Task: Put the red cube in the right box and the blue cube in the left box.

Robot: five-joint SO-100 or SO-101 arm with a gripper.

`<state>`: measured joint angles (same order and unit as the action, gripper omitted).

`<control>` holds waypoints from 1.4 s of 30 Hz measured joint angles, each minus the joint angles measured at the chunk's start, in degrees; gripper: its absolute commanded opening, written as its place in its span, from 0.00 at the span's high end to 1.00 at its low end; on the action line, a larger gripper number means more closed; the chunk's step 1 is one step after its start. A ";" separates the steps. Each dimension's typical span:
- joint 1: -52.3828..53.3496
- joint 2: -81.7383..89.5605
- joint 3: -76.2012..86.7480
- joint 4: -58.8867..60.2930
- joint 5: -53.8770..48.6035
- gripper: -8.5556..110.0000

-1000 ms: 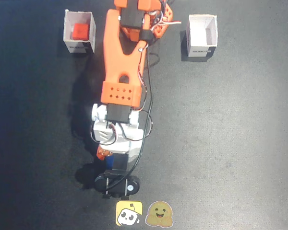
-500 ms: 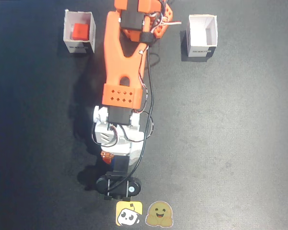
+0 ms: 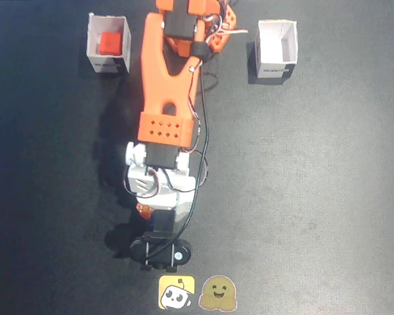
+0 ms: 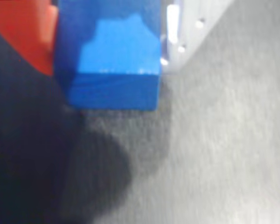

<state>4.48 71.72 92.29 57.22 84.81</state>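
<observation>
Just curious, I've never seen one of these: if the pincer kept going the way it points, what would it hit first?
Probably the dark table. The pincer, shut on the blue cube, points down at it; nothing else shows below.

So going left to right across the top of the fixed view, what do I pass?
White box holding the red cube → orange robot arm → empty white box.
</observation>
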 measured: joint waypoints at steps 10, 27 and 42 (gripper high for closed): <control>2.46 12.83 3.43 11.43 -2.20 0.85; -8.88 42.19 21.01 19.69 2.90 0.85; -33.75 47.11 21.09 27.60 7.12 0.85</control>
<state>-29.27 118.83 113.38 84.81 91.93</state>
